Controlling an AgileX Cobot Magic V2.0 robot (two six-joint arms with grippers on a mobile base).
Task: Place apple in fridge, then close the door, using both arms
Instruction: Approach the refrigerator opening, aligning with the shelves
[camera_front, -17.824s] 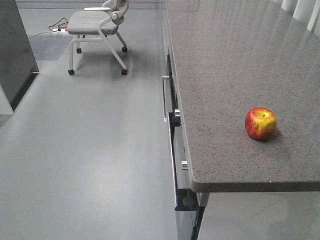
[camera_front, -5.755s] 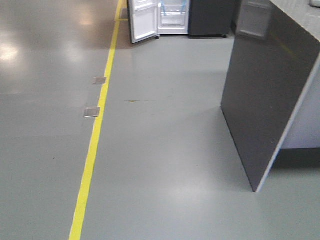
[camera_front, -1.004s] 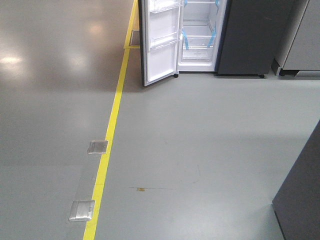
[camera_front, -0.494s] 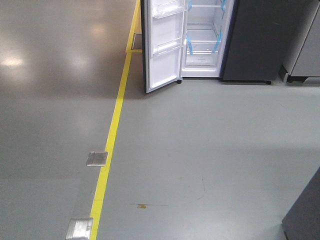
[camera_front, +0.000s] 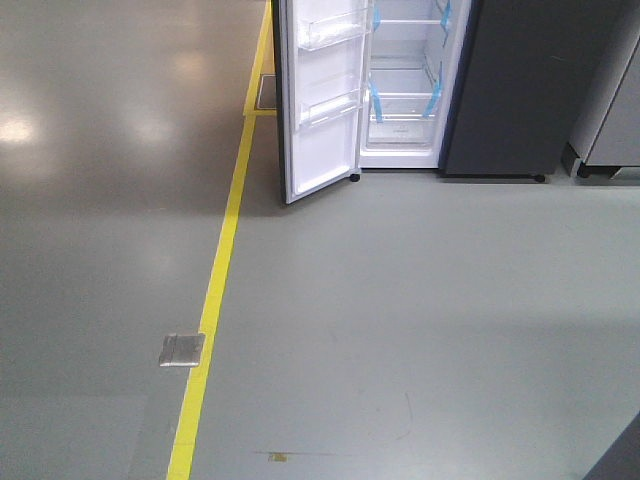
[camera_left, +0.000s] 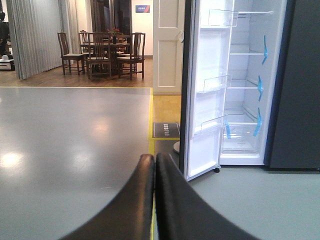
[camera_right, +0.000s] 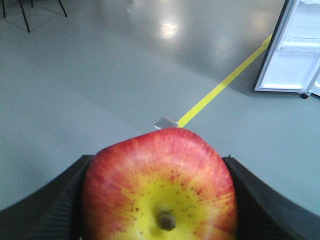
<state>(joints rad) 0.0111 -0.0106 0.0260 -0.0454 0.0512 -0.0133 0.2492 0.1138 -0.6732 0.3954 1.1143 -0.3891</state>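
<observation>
fridge nearer than a second ago; apple clamped in right gripper, left gripper pinched empty (door open); placing, closing remain.

The floor is smooth grey with a soft gloss that mirrors the light. The yellow line on it looks matt, and the small floor plate is bare metal. The door has a smooth white plastic lining with clear plastic bins; the fridge outside is dark grey and rather matt. The apple has a smooth, slightly shiny skin with fine speckles. The pads of the right gripper are black and rough-textured; the fingers of the left gripper are smooth black with a slight sheen.
</observation>
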